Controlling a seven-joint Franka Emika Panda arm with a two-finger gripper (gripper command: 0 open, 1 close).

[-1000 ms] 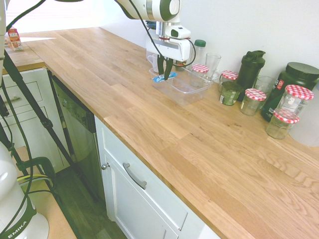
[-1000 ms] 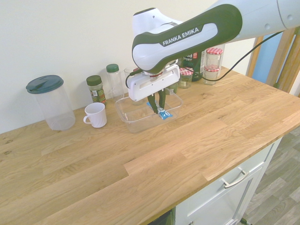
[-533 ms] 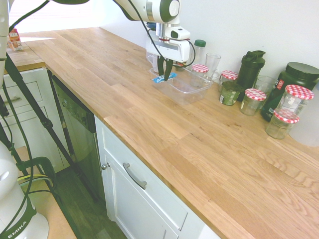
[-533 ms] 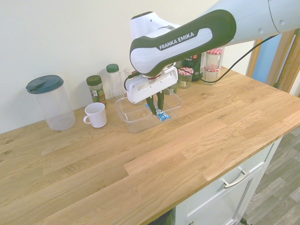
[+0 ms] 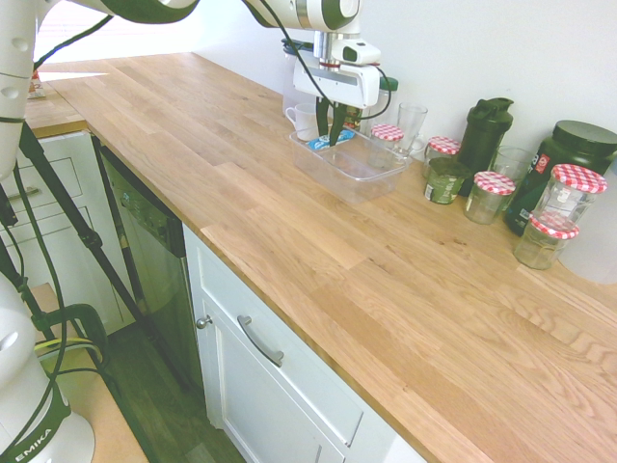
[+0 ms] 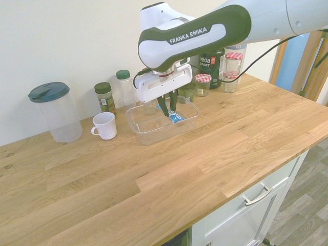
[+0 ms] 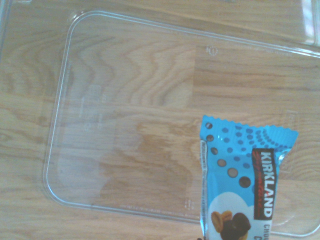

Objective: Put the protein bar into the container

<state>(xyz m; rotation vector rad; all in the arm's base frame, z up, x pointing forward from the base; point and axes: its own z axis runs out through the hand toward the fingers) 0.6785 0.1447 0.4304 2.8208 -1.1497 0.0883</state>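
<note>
In the second exterior view's upper middle, the gripper [image 6: 170, 114] points downward, its fingers pinching the blue-wrapped protein bar [image 6: 175, 116] over the clear container [image 6: 154, 134] at mid-frame; the arm [image 6: 200, 38] reaches in from upper right.

White and dark-green arm [image 6: 197, 35] lettered "FRANKA EMIKA".

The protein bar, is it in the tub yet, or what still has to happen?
Nearly! The gripper has picked up the blue Kirkland bar and grips it over the clear plastic tub. Left to do, it seems: lower it if needed, open the fingers and leave it there.
</note>
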